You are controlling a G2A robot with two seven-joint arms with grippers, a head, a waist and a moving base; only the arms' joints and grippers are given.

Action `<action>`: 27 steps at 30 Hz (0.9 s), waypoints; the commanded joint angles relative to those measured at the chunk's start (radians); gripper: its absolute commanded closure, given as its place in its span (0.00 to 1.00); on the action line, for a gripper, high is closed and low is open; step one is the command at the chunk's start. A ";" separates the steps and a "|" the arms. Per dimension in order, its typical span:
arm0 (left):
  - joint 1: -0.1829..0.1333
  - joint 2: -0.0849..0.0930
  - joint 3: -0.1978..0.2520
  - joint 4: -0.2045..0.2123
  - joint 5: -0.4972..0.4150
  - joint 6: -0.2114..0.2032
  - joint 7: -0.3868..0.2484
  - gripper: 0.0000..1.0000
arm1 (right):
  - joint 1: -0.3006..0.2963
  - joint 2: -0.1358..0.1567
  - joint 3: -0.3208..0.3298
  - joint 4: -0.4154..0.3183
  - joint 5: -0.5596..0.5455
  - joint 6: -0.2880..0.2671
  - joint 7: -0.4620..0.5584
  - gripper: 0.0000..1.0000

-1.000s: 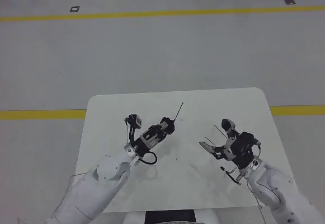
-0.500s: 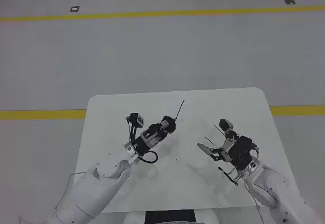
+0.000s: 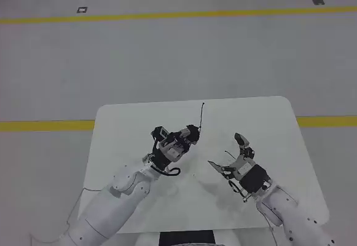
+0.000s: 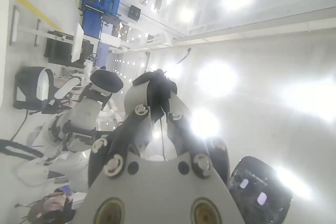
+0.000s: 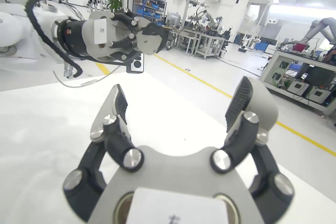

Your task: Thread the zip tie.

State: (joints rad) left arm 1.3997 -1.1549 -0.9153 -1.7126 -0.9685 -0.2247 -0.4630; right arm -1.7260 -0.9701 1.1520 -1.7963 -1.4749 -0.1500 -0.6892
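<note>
A thin black zip tie (image 3: 201, 115) sticks out past the tips of my left gripper (image 3: 192, 131), which is shut on it above the middle of the white table (image 3: 264, 114). In the left wrist view the zip tie (image 4: 183, 59) curves away from the closed left gripper (image 4: 158, 79), its head at the far end. My right gripper (image 3: 225, 150) hovers open to the right of it, with nothing between its fingers. Seen from the right wrist, the open right gripper (image 5: 181, 101) faces the left gripper (image 5: 157, 37), which is held higher and farther off.
The white table top (image 5: 52, 109) is bare around both grippers but for thin dark strips by the right one. A yellow floor line (image 3: 37, 125) runs behind the table. Workbenches and racks (image 5: 296, 72) stand far off in the room.
My left gripper has carried the zip tie to the right and a little farther from the robot. My right gripper has shifted left towards the table's middle, still open.
</note>
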 commanded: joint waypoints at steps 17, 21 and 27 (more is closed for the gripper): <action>-0.014 -0.008 0.018 0.018 0.005 -0.012 -0.019 1.00 | 0.066 -0.035 -0.078 0.059 0.067 0.044 -0.031 0.00; -0.014 -0.008 0.018 0.018 0.005 -0.012 -0.019 1.00 | 0.115 -0.058 -0.124 0.090 0.101 0.079 -0.044 0.00; -0.014 -0.008 0.018 0.018 0.005 -0.012 -0.019 1.00 | 0.176 -0.085 -0.166 0.136 0.135 0.100 -0.065 0.00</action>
State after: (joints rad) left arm 1.3861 -1.1628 -0.8971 -1.6951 -0.9636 -0.2363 -0.4823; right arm -1.5580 -1.0519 0.9908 -1.6659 -1.3456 -0.0474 -0.7481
